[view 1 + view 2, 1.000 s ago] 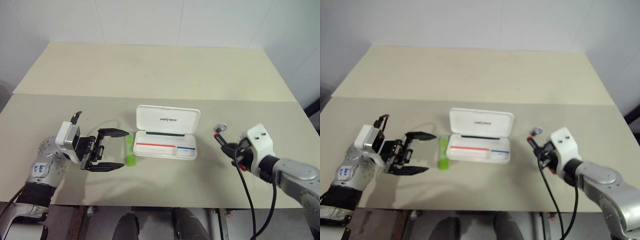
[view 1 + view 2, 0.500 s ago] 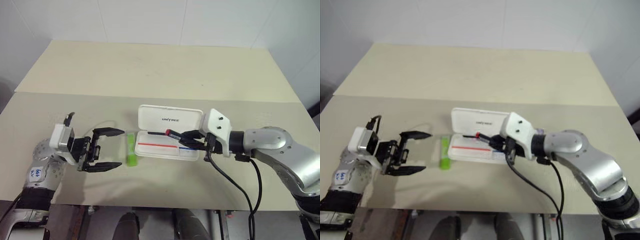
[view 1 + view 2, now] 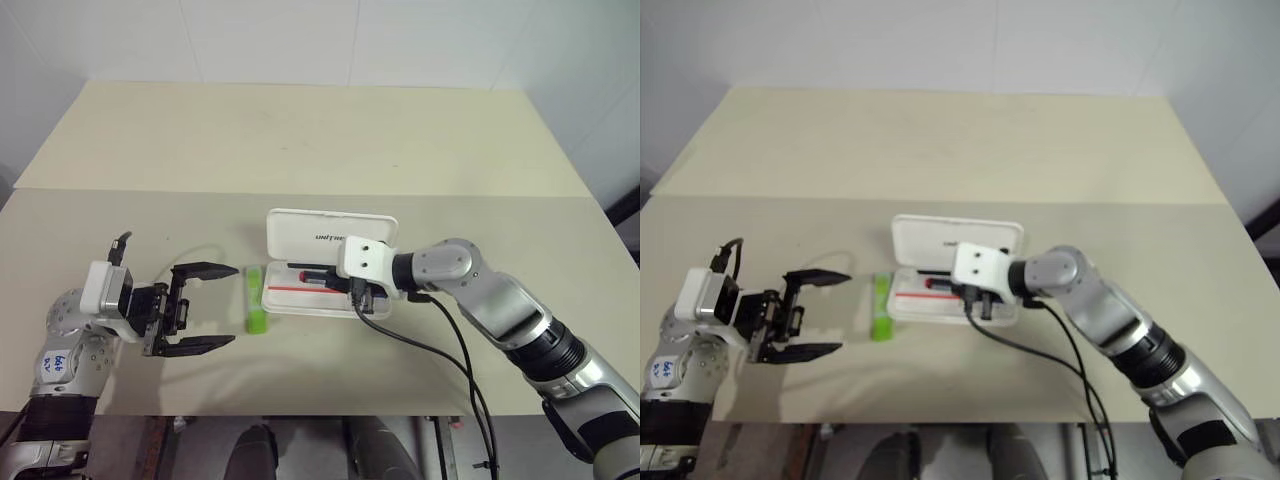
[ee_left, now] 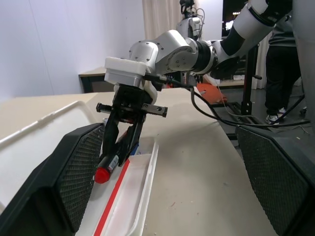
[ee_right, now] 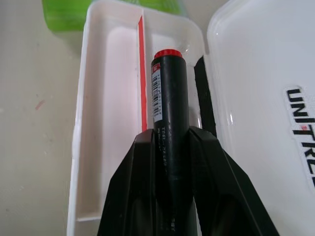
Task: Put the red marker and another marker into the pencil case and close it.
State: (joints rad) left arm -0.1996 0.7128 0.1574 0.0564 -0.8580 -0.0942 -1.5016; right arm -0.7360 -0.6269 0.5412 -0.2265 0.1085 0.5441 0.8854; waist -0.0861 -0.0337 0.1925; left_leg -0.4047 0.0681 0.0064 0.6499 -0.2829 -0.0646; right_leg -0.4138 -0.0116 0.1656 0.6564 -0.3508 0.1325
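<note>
The white pencil case (image 3: 300, 232) lies open mid-table, lid raised at the back, tray (image 5: 93, 147) with a red stripe in front. My right gripper (image 3: 336, 284) is shut on the red marker (image 5: 170, 113), a black barrel with a red end. It holds the marker low over the tray, red end (image 4: 101, 174) pointing towards the case's left end. Whether the marker touches the tray I cannot tell. The lime-green highlighter (image 3: 256, 299) lies on the table just left of the case. My left gripper (image 3: 222, 308) hangs open left of the highlighter, fingers pointing at it, nothing between them.
A black cable (image 3: 430, 345) trails from my right wrist across the table to its front edge. A seam (image 3: 300, 192) splits the tabletop behind the case. In the left wrist view a person's legs (image 4: 280, 73) stand beyond the table's right side.
My right gripper has carried the red marker leftwards from the table's right side to over the case's tray, rolling as it went. The left gripper has stayed open and almost still.
</note>
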